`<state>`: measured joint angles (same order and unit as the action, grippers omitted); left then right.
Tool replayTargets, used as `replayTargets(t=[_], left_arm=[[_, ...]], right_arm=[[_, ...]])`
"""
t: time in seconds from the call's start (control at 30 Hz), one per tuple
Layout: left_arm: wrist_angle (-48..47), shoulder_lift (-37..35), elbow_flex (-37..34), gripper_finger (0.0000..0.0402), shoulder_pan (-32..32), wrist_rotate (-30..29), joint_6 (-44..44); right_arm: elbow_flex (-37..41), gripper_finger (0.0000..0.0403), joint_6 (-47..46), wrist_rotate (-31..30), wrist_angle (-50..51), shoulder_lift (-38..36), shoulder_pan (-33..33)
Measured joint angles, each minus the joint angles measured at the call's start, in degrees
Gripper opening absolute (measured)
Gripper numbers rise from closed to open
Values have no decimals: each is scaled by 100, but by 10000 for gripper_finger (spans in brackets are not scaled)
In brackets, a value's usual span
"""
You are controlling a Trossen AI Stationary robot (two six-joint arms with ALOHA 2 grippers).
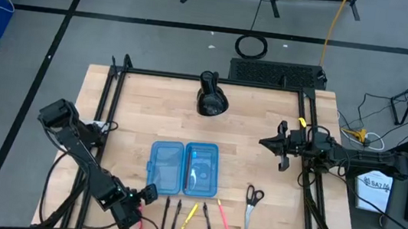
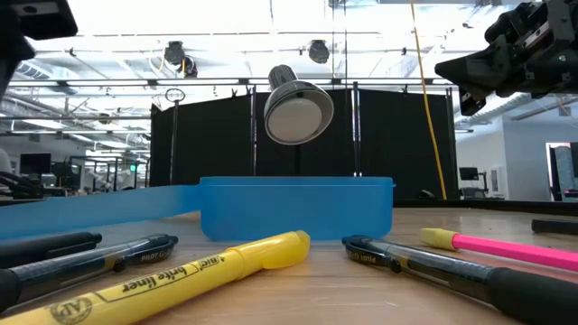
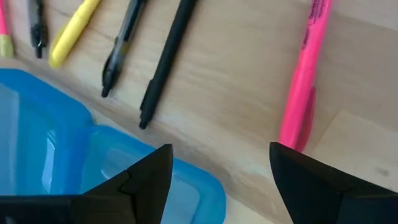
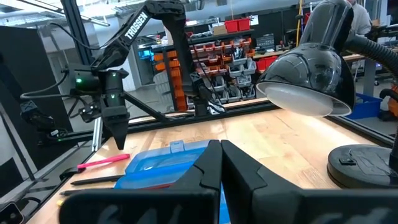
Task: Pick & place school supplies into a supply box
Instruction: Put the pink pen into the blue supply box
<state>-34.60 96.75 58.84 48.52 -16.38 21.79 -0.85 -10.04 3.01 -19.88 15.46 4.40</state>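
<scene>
Left gripper [image 1: 150,194], fingers spread, hangs just above the pink pen [image 3: 303,81], beside the open box [image 1: 184,168]. The pen looks light, stiff, smooth and prone to rolling; grasp it mid-barrel, across its width. Right gripper [image 1: 267,144], pressed together, waits well apart.

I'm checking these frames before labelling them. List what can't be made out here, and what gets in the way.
- Pink highlighter, left wrist view: its top end is cut off by the picture edge, its near end hidden behind the open left gripper.
- Supply box, low view: contents hidden by its own wall.
- Scissors, high view: too small to tell if the blades are closed.
- Supply box, right wrist view: partly hidden behind the shut right gripper.
</scene>
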Motion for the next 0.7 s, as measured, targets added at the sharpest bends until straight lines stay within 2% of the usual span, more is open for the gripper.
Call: replayTargets(t=[0.23,0.43,0.7], left_arm=[[-504,310,475,269,-1,9,122],[-842,553,571,269,4,523,99],[-572,834,575,269,84,959,78]], right_arm=[[-1,0,0,-13,0,0,0],[-1,0,0,-15,-2,0,0],[0,0,17,-17,-2,0,0]])
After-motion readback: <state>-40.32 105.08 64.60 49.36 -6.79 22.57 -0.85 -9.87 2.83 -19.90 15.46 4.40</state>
